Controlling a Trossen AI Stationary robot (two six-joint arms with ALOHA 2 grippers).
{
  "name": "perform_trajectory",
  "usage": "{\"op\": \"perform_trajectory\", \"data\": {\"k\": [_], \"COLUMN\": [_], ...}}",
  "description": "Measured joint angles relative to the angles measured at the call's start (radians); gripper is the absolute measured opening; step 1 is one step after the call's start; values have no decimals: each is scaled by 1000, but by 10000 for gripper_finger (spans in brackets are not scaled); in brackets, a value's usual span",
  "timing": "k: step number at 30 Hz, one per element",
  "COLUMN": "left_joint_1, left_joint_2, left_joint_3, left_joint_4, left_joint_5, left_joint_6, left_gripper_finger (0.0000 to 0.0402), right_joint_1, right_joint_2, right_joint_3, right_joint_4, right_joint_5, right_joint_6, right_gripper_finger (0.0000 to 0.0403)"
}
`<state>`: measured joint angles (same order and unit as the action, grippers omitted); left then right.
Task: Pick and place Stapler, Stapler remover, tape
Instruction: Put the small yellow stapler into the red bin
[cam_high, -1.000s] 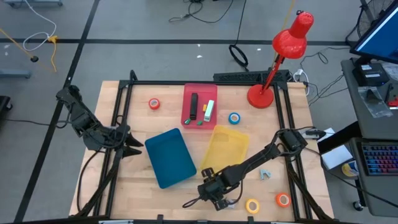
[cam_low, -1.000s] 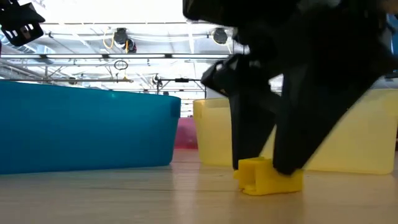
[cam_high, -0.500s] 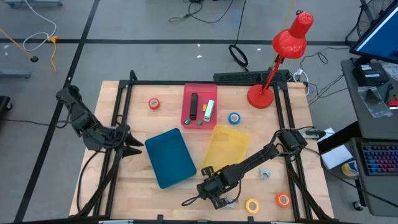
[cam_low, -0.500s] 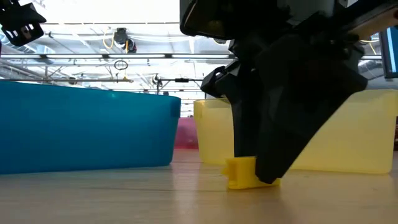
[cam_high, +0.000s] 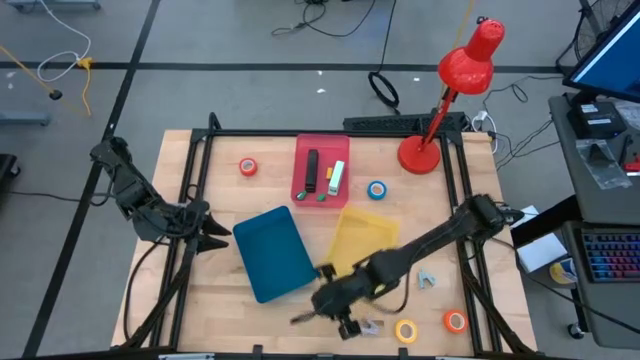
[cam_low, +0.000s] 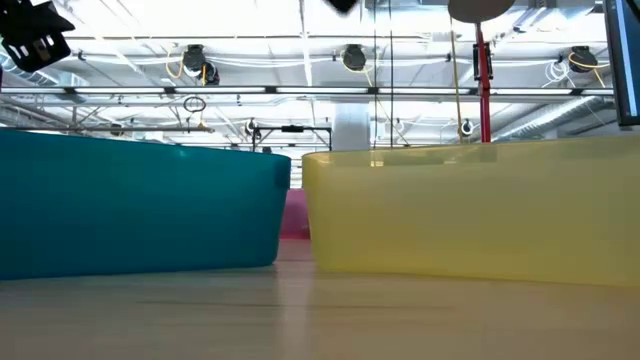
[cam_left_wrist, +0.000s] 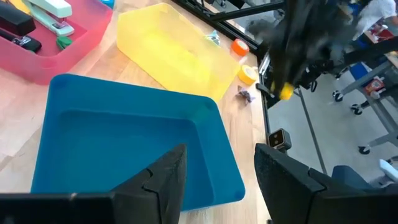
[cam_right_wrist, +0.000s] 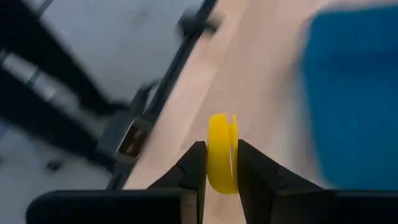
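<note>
Yellow stapler remover (cam_right_wrist: 222, 154) now pinched in our right gripper (cam_right_wrist: 219, 163), lifted off table; tray placement next.

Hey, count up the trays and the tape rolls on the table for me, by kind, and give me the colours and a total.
Trays: 3 (pink, blue, yellow)
Tape rolls: 4 (red-orange, blue, yellow, red-orange)
Total: 7
</note>
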<state>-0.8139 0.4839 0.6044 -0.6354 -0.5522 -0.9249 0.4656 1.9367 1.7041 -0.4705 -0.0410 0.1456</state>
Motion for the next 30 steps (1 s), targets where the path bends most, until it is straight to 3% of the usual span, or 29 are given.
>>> {"op": "perform_trajectory", "data": {"k": [6, 9, 14, 20, 25, 30], "left_joint_1": [0, 0, 0, 1, 2, 2], "left_joint_2": [0, 0, 0, 3, 7, 12], "left_joint_3": [0, 0, 0, 0, 0, 0], "left_joint_4": [3, 6, 5, 5, 4, 5], "left_joint_5": [-24, -48, -99, -206, -284, -319], "left_joint_6": [-3, -12, -20, -27, -26, -71], "left_gripper_finger": [186, 186, 186, 186, 186, 186], "right_joint_1": [-113, -218, -437, -667, -801, -896], "right_joint_2": [-167, -215, -224, -129, -33, 42], "right_joint_3": [4, 2, 2, 0, 0, 1], "right_joint_4": [-83, -101, -119, -203, -238, -243], "right_joint_5": [350, 442, 373, 273, 260, 116], "right_joint_6": [-172, -267, -300, -306, -375, -353], "right_gripper_finger": [51, 51, 51, 51, 51, 51]}}
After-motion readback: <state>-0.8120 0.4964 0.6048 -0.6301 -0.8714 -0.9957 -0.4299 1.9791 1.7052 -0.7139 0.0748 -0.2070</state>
